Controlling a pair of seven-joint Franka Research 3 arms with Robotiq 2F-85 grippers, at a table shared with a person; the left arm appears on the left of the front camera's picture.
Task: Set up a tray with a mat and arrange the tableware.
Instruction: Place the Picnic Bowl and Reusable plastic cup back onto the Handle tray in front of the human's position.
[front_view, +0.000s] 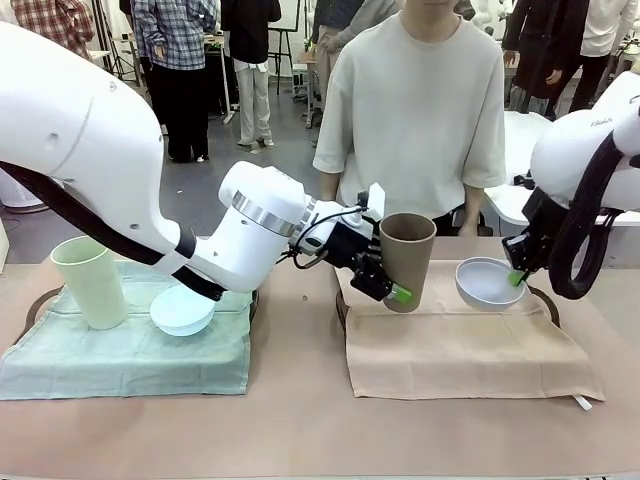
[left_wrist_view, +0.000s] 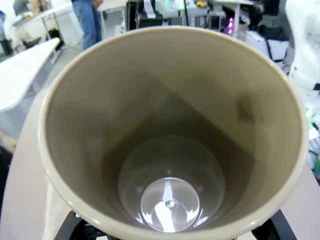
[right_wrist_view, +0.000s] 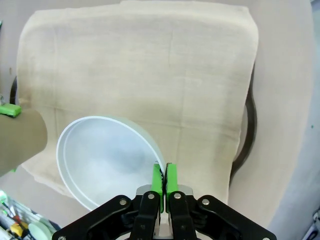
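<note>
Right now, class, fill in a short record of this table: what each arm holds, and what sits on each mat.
left gripper: holds brown tumbler, over beige mat
right gripper: fingers shut on rim of white bowl, over beige mat
green mat: green tumbler upright, blue bowl beside it
person: stands at far side

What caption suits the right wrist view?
Right gripper pinching the white bowl by its rim above the beige mat.
</note>
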